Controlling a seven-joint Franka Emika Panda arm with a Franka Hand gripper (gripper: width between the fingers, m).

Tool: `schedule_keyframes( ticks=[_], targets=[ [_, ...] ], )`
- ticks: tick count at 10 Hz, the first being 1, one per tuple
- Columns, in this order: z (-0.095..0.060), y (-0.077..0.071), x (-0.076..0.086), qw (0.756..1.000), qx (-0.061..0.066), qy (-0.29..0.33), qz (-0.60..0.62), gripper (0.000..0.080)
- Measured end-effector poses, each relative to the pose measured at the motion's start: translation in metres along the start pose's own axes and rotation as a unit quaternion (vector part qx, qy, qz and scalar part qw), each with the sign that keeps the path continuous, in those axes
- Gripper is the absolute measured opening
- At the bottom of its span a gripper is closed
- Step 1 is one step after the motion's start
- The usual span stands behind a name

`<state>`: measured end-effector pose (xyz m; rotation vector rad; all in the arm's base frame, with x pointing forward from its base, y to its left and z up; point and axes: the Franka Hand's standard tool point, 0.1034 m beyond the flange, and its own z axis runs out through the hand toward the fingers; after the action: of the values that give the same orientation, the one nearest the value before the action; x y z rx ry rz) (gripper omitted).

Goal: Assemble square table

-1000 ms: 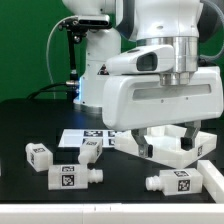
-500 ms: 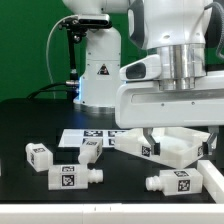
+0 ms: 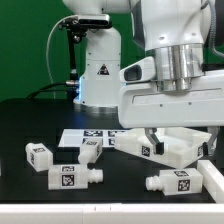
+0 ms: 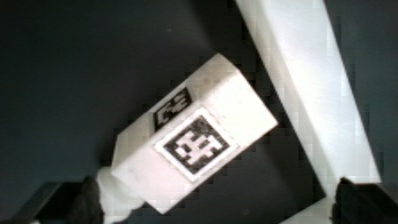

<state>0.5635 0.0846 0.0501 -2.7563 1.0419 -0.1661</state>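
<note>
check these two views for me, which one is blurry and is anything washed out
Exterior view: even light, the legs and their tags fairly sharp against the black worktop; the white arm looms close and bright. Wrist view: softer, the one leg has a readable but fuzzy tag, and the white strip beside it is washed out.

The exterior view is bright. Light seems to come from above, so the big white robot arm shines, while the flat black bench stays dark and hides most shadows. A small blue glow sits on the robot's base. The wrist view is dimmer and soft. There the short chunky white leg looks fuzzy, and its black-and-white tag has smeared edges.
</note>
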Motion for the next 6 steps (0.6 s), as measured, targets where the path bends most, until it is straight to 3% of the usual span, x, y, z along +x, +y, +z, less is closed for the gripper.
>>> schedule_keyframes(
  ticks=[1,2,3,4,6],
  targets=[
    [0.009,0.009,0.005,0.997,0.001,-0.011,0.077,0.065],
    [0.008,-0.001,0.016,0.996,0.006,-0.011,0.093,0.065],
    [0.014,0.0,0.021,0.991,0.014,-0.004,0.135,0.065],
    [0.026,0.005,0.018,0.987,0.01,-0.009,0.161,0.065],
    [0.041,0.001,0.004,0.989,0.004,-0.011,0.149,0.065]
  ],
)
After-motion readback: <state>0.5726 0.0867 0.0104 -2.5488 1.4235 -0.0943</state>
